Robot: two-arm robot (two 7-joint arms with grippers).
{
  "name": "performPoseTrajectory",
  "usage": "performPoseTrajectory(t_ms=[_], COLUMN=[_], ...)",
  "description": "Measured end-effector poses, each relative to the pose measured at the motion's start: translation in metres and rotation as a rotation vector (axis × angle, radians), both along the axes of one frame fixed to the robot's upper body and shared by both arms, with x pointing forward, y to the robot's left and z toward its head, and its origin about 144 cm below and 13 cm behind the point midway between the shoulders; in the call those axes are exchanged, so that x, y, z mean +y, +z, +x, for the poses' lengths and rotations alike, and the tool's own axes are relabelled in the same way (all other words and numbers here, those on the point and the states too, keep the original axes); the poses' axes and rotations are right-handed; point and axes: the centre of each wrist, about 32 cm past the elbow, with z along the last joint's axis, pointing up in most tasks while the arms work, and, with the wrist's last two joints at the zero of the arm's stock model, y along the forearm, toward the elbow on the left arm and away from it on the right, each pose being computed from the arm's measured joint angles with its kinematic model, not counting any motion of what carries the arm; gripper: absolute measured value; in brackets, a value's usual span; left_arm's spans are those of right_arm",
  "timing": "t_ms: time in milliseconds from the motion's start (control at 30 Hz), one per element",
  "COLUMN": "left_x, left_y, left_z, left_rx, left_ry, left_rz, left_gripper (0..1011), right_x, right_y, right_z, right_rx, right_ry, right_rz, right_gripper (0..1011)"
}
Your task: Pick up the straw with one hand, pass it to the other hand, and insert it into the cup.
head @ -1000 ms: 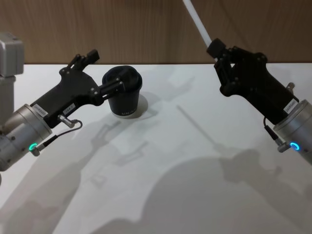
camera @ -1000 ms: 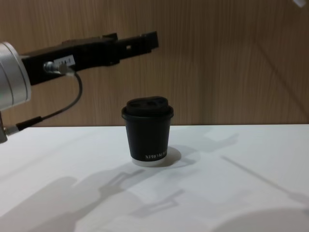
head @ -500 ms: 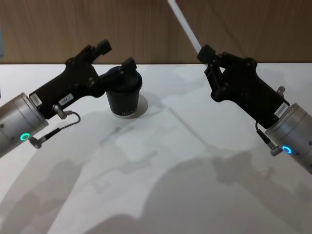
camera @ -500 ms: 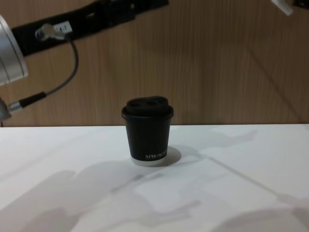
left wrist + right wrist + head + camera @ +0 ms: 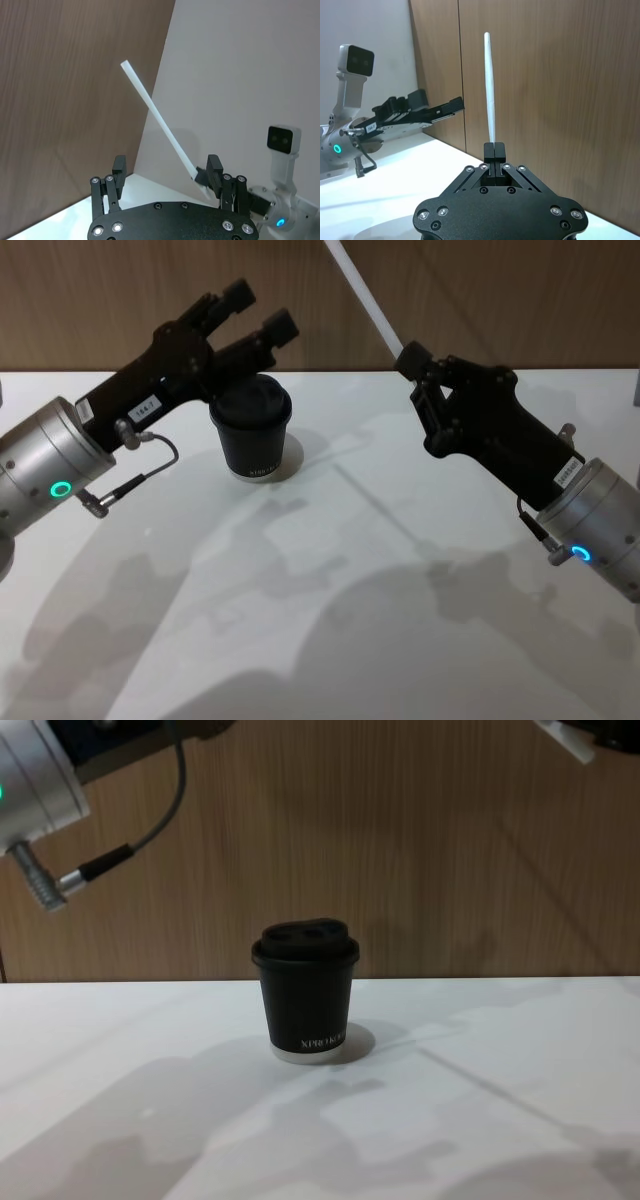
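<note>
Head view: a white worktop (image 5: 300, 600) runs up to a wood-panelled wall (image 5: 520, 300). A black paper cup (image 5: 252, 440) with a domed lid stands upright on the far part of the worktop, left of centre. The left gripper (image 5: 262, 308) reaches in from the left and is raised above the cup's far side, its two fingers spread apart with nothing between them. The right gripper (image 5: 410, 358) comes in from the right, clamped on a thin white straw (image 5: 362, 292). The straw slants up and to the left from the fingertips, in the air to the right of the cup and clear of the left gripper. Left wrist view: the left gripper (image 5: 166, 167) shows both fingers parted and empty. Beyond them the straw (image 5: 157, 120) slants across the wall. Right wrist view: the right gripper (image 5: 494, 149) has its fingers pressed together on the straw (image 5: 490, 90), which stands straight out from the tips. Farther off is the left gripper (image 5: 440, 102), fingers parted, on a wrist with a green glowing ring (image 5: 336, 148). Chest view: the paper cup (image 5: 305, 990) sits on the worktop (image 5: 480, 1120), with small white lettering above its pale base. The left arm's silver wrist (image 5: 35, 765) and a dark cable (image 5: 155, 825) show at the upper left. A short white piece of the straw (image 5: 560, 738) shows at the upper right, high above the worktop.
</note>
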Motion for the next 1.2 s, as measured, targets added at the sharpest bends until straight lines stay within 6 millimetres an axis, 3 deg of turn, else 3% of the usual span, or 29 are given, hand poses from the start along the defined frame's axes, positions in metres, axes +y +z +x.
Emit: performPoseTrajectory(t_ms=[1200], left_x=[-0.041], left_y=[0.011], left_z=[0.030], left_rx=[0.172], left_ry=[-0.138], left_rz=[-0.146], left_gripper=[1003], right_x=[0.000], right_y=[-0.002], right_z=[-0.001], right_rx=[-0.020], right_ry=[0.035], right_rz=[0.002], right_gripper=[3])
